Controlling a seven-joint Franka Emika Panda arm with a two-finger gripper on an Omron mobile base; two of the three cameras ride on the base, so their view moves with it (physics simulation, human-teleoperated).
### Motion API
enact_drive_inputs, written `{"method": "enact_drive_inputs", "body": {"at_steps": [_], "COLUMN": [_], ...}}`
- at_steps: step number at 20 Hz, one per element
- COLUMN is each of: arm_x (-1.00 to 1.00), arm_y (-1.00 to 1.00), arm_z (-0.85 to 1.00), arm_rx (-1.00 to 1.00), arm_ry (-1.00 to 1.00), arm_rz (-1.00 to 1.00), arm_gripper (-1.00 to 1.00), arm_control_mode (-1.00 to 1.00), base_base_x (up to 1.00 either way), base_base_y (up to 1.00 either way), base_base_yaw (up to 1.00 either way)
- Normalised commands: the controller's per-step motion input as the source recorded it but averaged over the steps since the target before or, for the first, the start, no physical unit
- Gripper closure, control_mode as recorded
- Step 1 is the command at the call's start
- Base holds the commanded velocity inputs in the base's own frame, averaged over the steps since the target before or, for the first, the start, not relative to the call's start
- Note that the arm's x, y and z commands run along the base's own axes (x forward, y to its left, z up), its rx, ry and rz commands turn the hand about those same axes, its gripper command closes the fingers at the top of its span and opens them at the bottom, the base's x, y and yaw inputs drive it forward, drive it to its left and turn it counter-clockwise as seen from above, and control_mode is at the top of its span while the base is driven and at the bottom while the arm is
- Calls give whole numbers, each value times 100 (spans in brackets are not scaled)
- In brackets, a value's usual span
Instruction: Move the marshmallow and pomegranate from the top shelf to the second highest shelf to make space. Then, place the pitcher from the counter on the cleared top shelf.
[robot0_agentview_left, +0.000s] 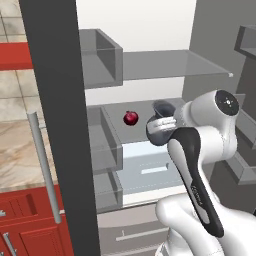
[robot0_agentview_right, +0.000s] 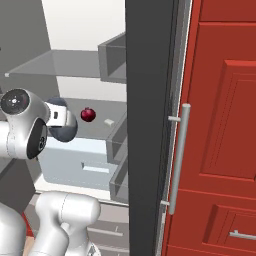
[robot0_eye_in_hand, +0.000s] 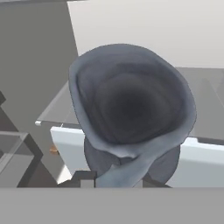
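Note:
My gripper (robot0_agentview_left: 161, 125) is shut on the dark blue-grey pitcher (robot0_agentview_left: 162, 108), holding it in the air in front of the open fridge, at about the height of the second highest shelf (robot0_agentview_left: 114, 108). In the hand view the pitcher (robot0_eye_in_hand: 131, 100) shows from above, its flared mouth wide and dark. The dark red pomegranate (robot0_agentview_left: 130, 118) rests on the second highest shelf, just left of the pitcher. Beside the pomegranate (robot0_agentview_right: 88, 114) lies the tiny off-white marshmallow (robot0_agentview_right: 109, 122). Higher up, the glass top shelf (robot0_agentview_left: 175, 65) is bare. A strip of the beige counter (robot0_agentview_left: 15, 150) shows at far left.
The open fridge door's dark edge (robot0_agentview_left: 55, 125) with its metal handle (robot0_agentview_left: 42, 165) stands close on the left, and grey door bins (robot0_agentview_left: 100, 55) jut inward. A white drawer (robot0_agentview_left: 150, 170) sits below the shelf. Red cabinet fronts (robot0_agentview_right: 220, 125) fill the right side.

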Motion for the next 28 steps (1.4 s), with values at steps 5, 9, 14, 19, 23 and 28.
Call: {"method": "enact_drive_inputs", "body": {"at_steps": [5,9,14,19,23,28], "arm_x": [0,0,-2,0,0,0], "arm_y": [0,0,0,-1,-10,-9], "arm_z": [16,44,51,54,60,45], "arm_rx": [0,0,0,0,0,0], "arm_ry": [-17,-17,-7,0,2,0], "arm_rz": [0,0,0,0,-2,-5], "arm_gripper": [100,100,100,100,100,100], "arm_control_mode": [-100,-100,-100,-100,-100,-100], "base_base_x": [0,0,0,0,0,0], "base_base_y": [0,0,0,0,0,0], "base_base_yaw": [0,0,0,0,0,0]}}
